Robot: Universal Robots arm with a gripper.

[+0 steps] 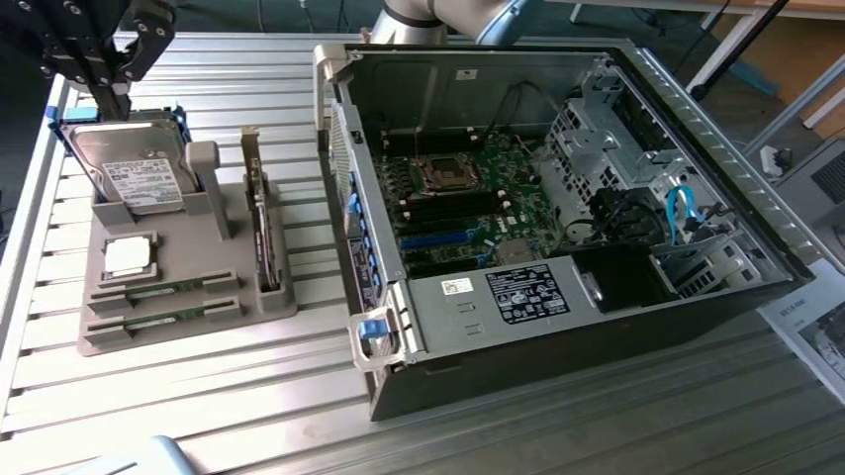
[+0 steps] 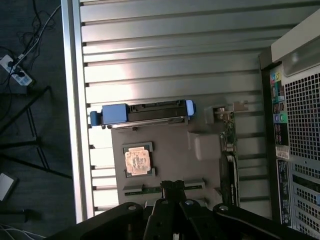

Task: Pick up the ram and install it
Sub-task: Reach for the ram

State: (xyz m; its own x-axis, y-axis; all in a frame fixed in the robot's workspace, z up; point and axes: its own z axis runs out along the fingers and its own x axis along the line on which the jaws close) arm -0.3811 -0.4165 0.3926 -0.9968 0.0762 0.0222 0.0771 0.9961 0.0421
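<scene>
Green, thin ram sticks [image 1: 165, 290] lie slotted in the grey holder [image 1: 198, 259]; black jaws closed on nothing.

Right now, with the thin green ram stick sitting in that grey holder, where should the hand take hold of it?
Probably by its top edge, near the middle, coming straight down from above. The ram stands on edge in a slot of the grey holder, so only that edge is free to pinch.
</scene>
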